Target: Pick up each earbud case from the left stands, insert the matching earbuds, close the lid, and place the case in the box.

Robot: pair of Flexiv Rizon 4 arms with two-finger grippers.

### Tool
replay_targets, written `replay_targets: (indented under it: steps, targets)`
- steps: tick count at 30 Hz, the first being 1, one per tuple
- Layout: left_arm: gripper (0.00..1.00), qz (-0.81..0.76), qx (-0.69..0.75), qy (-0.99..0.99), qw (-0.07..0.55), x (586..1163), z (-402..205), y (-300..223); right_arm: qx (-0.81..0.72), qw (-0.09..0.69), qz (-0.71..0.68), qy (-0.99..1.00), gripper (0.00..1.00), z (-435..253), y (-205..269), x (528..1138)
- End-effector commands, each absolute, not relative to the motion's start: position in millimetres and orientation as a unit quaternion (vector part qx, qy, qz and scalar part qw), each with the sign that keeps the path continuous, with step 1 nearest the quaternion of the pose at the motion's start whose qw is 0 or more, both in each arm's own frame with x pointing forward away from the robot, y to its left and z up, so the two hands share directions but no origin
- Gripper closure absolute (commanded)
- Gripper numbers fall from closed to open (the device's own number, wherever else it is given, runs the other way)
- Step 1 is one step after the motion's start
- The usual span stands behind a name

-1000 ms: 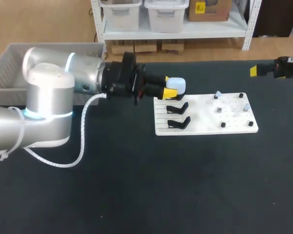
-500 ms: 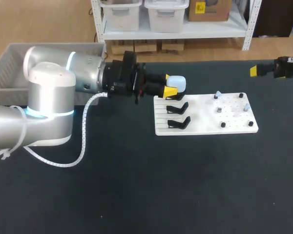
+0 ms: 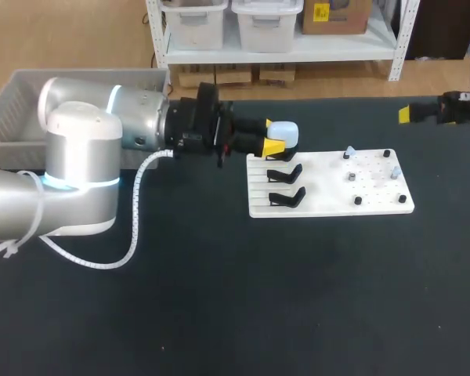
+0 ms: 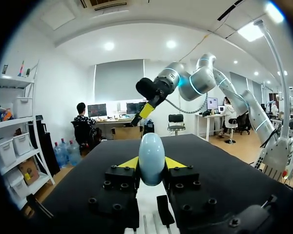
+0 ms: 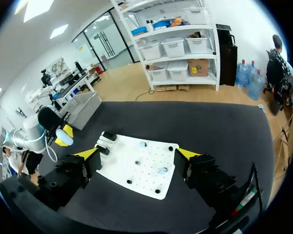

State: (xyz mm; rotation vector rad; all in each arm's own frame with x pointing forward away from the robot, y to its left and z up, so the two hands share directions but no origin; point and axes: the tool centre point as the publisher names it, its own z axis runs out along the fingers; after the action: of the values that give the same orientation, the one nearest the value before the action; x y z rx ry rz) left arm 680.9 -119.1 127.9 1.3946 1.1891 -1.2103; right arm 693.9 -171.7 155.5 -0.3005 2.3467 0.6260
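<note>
Left gripper (image 3: 274,142) clamped the earbud case (image 4: 152,158) | right gripper (image 5: 136,154) gaped wide | you risked its smooth shell slipping free.

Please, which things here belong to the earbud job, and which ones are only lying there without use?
Belong to the job: earbud case in the left tool; two empty black stands; earbuds on the white board; grey box.
Only lying there: white tubs on the shelf.
</note>
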Motion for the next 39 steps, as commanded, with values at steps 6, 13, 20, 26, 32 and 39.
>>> replay_targets:
  steps: [6, 13, 20, 26, 32, 39]
  targets:
    - [1.00, -0.490, 0.564, 0.482, 0.458, 680.0, 126.8, -119.4, -0.185, 0.348, 0.252, 0.884, 0.00, 184.0, -136.4, 634.2]
    - [1.00, -0.490, 0.564, 0.482, 0.458, 680.0, 126.8, -119.4, -0.226, 0.328, 0.258, 0.880, 0.00, 192.6, -104.6, 611.8]
    - [1.00, -0.490, 0.564, 0.482, 0.458, 680.0, 126.8, -119.4, -0.265, 0.296, 0.229, 0.889, 0.00, 181.9, -63.1, 607.9]
    - [1.00, -0.490, 0.564, 0.482, 0.458, 680.0, 126.8, -119.4, -0.278, 0.284, 0.223, 0.890, 0.00, 171.8, -34.8, 615.3]
    - [1.00, -0.490, 0.564, 0.482, 0.458, 680.0, 126.8, -119.4, -0.283, 0.279, 0.223, 0.890, 0.00, 166.6, -16.6, 627.1]
    - [1.00, -0.490, 0.564, 0.482, 0.458, 680.0, 126.8, -119.4, -0.281, 0.267, 0.232, 0.892, 0.00, 159.4, -3.2, 636.3]
